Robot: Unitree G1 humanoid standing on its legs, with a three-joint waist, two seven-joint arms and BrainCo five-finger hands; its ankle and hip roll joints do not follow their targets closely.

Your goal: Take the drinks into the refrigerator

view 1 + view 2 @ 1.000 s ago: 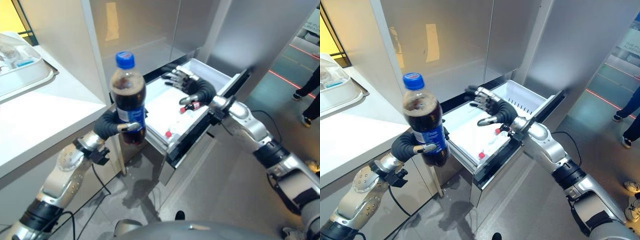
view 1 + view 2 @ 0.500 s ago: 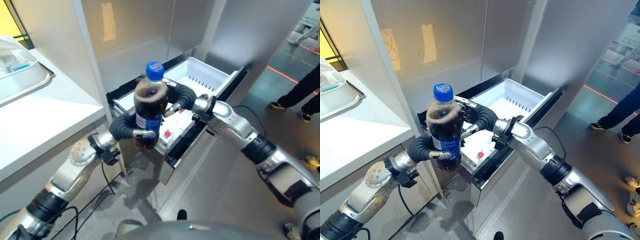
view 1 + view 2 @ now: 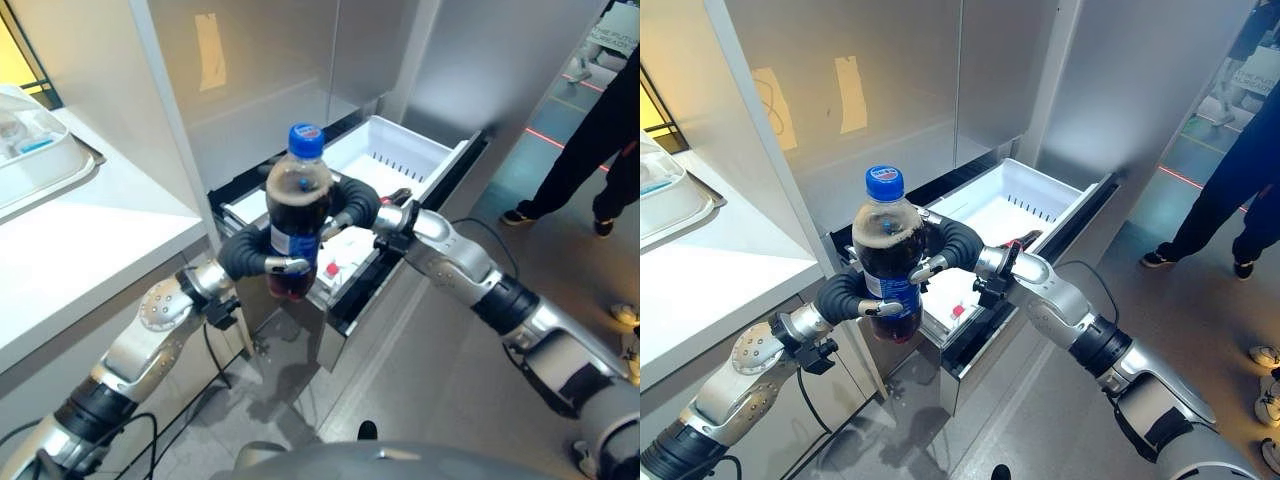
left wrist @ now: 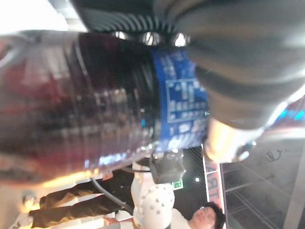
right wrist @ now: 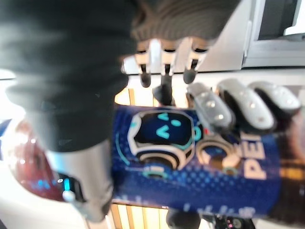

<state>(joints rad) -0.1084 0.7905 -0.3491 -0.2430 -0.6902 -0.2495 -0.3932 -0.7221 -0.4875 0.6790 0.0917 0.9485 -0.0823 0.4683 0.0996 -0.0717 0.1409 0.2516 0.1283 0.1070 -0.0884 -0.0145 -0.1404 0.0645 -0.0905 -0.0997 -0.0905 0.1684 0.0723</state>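
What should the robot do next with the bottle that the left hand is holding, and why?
Probably the right hand should close on it first. The cola bottle stands upright above the front edge of the open white drawer, and the right hand is still open around its label, so the right hand looks ready to grip it, carry it over and lower it beside the small bottles lying inside.
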